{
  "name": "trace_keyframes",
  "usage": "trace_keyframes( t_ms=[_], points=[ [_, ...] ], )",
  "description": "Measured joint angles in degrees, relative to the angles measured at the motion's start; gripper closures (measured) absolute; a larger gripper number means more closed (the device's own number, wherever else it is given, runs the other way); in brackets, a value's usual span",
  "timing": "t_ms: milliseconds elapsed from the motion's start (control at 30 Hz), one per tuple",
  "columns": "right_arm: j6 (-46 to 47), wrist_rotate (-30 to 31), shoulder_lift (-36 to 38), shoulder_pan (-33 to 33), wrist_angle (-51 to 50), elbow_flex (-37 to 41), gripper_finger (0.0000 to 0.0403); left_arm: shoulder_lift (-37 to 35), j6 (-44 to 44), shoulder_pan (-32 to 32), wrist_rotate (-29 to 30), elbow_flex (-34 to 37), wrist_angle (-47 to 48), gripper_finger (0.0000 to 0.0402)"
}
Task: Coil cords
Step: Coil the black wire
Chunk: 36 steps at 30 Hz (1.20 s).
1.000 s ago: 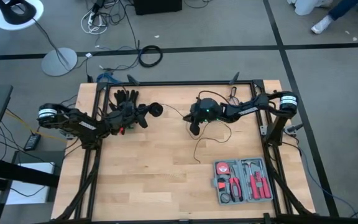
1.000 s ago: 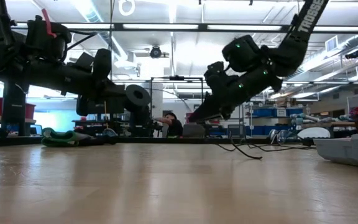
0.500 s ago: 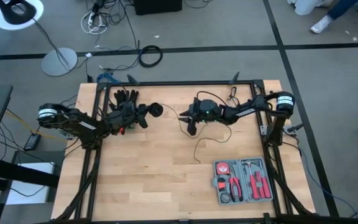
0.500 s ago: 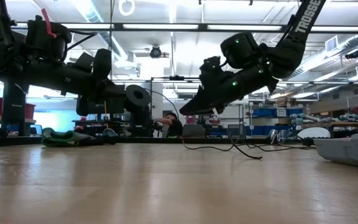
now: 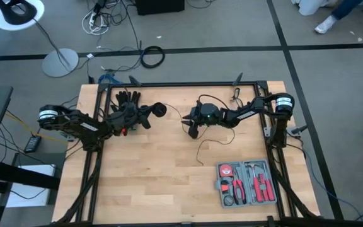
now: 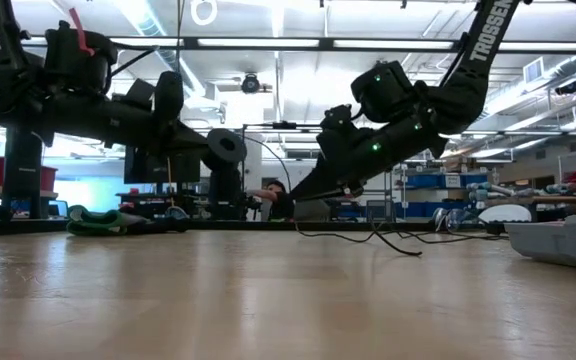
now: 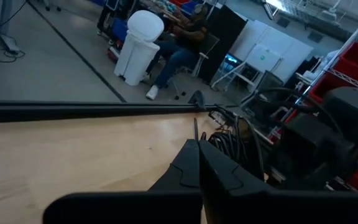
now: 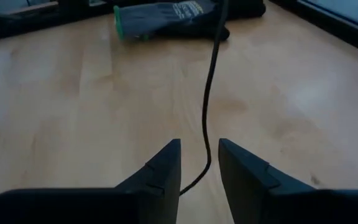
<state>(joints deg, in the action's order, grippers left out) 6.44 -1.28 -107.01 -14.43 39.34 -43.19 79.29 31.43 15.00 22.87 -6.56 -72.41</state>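
The cord [image 5: 200, 150] is a thin black wire ending in a small round disc [image 5: 158, 110]. The disc hangs in the air at the tip of my left gripper [image 5: 147, 115], which is shut; in the low view the disc [image 6: 226, 147] is well above the table. From there the wire sags to the table's middle. In the right wrist view it [image 8: 209, 93] runs between the fingers of my open right gripper [image 8: 199, 163]. That gripper [image 5: 188, 122] points slantwise down toward the left. The rest of the wire lies loose on the wood. My left gripper is shut at the cord's disc end and comes level from the table's left. A thin black piece [image 7: 196, 129] sticks out past its shut fingertips. The gripper hides whether it has the disc or the wire beside it. The disc is lifted clear and the wire hangs slack.
Black gloves [image 5: 128, 98] lie at the far left beside the left arm, one with a green cuff [image 8: 166, 12]. An open tool case [image 5: 246, 183] sits at the near right. Bare wood lies in the middle and near left. A person sits beyond the table [image 6: 273, 200].
My right gripper has opened and moved its fingers slightly further left, staying near the table's middle. The wire it was shut on now passes loose between its fingers and sags to the wood. The left gripper and disc have kept still.
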Motion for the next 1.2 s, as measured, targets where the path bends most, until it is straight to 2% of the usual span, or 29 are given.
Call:
trace_keyframes(
  t_ms=[167, 367, 733, 867, 1100, 1200],
  points=[
    [0.1, 0.0, 0.1, 0.0, 1.3, 0.0, 0.0297, 0.0, -1.2, 0.0, -0.3, -0.7, 0.1, 0.0401],
    [0.1, 0.1, 0.1, 0.0, 1.8, 0.0, 0.0319, 0.0, -1.2, 0.0, -0.5, -0.8, 0.1, 0.0401],
    [-0.1, 0.1, 0.1, -0.1, 4.4, 0.0, 0.0393, 0.0, -0.8, 0.0, -0.7, -0.8, -0.3, 0.0401],
    [1.7, 4.4, 0.1, 0.0, 3.6, -0.2, 0.0400, 0.0, 0.2, 0.0, -0.7, -0.8, -0.8, 0.0401],
    [6.5, 7.6, -0.6, 0.3, -13.8, -9.4, 0.0402, 0.0, 0.8, 0.0, -1.5, -0.8, -1.6, 0.0401],
    [7.1, 5.4, -4.1, 0.2, -21.5, -16.3, 0.0402, 0.0, 1.8, 0.0, -1.6, -0.9, -2.4, 0.0401]
  ],
)
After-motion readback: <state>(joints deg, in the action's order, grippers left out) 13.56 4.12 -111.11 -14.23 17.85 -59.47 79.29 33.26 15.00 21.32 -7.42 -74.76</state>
